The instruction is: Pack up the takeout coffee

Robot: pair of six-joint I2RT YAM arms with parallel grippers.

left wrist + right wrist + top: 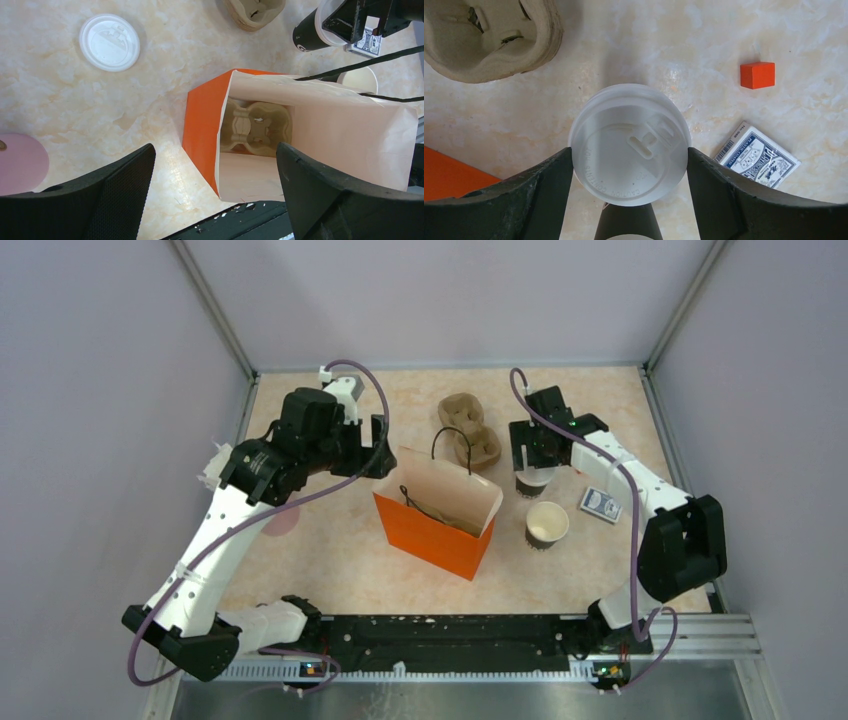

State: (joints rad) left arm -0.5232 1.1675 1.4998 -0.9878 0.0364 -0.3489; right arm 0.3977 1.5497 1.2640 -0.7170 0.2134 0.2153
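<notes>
The takeout coffee (532,483), a cup with a round white lid (629,135), stands right of the tall orange paper bag (440,530). Its side looks dark in the left wrist view (306,36). My right gripper (533,466) is closing on it, both fingers touching the lid's rim in the right wrist view (629,150). The cup is not lifted. My left gripper (215,200) is open and empty above the bag's left edge (383,452). The bag (320,125) stands open with a brown pulp tray (256,127) at its bottom.
A second cup (547,525) without a lid stands near the lidded one. A loose white lid (109,42) and a pink disc (20,162) lie left of the bag. Another pulp tray (468,430) lies behind it. A card deck (756,162) and orange block (757,75) lie to the right.
</notes>
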